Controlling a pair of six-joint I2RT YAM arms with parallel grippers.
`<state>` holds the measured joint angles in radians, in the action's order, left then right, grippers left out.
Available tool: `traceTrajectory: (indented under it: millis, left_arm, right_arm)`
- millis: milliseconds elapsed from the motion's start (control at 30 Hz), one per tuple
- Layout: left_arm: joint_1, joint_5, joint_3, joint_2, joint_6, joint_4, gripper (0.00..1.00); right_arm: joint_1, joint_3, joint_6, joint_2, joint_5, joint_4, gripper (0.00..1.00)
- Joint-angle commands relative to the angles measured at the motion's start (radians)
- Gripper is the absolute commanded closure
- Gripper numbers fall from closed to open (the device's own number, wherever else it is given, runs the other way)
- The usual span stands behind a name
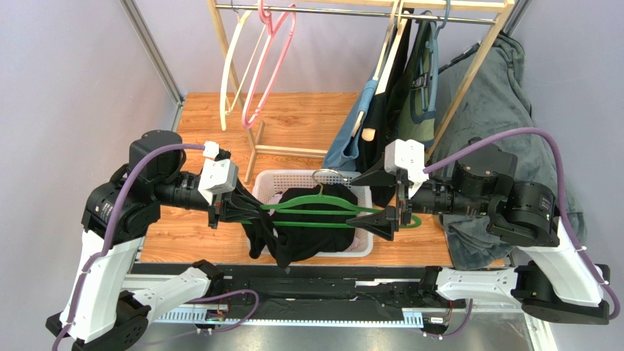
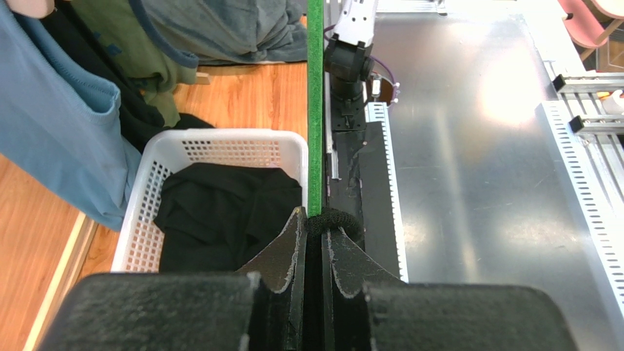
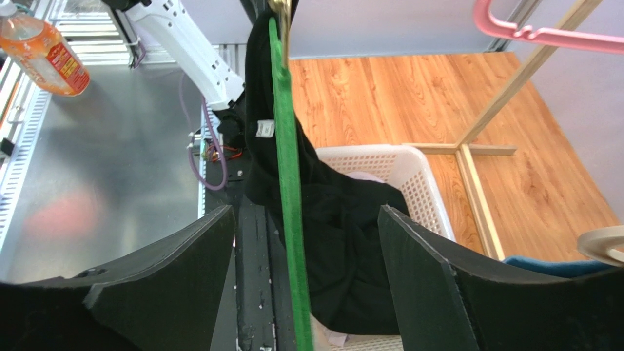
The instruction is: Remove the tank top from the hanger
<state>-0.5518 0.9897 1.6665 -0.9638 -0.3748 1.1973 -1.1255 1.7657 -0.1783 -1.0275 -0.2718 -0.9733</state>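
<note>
A green hanger (image 1: pixel 322 213) lies level above the white basket (image 1: pixel 289 175), and the black tank top (image 1: pixel 307 238) drapes from it into the basket. My left gripper (image 1: pixel 243 208) is shut on the hanger's left end. In the left wrist view its jaws (image 2: pixel 316 219) pinch the green bar (image 2: pixel 315 110) together with a black strap (image 2: pixel 338 219) of the tank top. My right gripper (image 1: pixel 388 203) stands open around the hanger's right end. In the right wrist view the green bar (image 3: pixel 289 197) runs between the spread fingers (image 3: pixel 183 263) without touching them, with the tank top (image 3: pixel 344 219) behind it.
A wooden rack (image 1: pixel 253 139) behind the basket carries pink (image 1: pixel 271 66) and cream hangers and several hung garments (image 1: pixel 388 95). A grey blanket (image 1: pixel 498 95) lies at the right. An orange bottle (image 3: pixel 44 47) stands on the metal bench. The basket's rim (image 3: pixel 417 168) sits far below the right fingers.
</note>
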Motion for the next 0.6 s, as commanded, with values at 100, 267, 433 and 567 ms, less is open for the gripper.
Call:
traceTrajectory:
  millis: [100, 267, 433, 567]
  left_arm:
    - [-0.010, 0.093, 0.068, 0.014, -0.065, 0.022, 1.00]
    - [-0.008, 0.096, 0.087, 0.011, -0.081, 0.035, 1.00]
    - [-0.010, 0.073, 0.111, -0.016, -0.092, 0.022, 1.00]
    - [-0.010, 0.055, 0.147, -0.044, -0.090, 0.005, 1.00]
  right_arm:
    - [-0.007, -0.020, -0.013, 0.017, -0.040, 0.016, 0.26]
    - [-0.007, -0.031, -0.003, 0.017, -0.030, 0.010, 0.46]
    - [-0.007, -0.025, 0.005, 0.014, 0.000, -0.001, 0.77]
    - [-0.007, -0.022, 0.007, 0.014, 0.037, -0.011, 0.91]
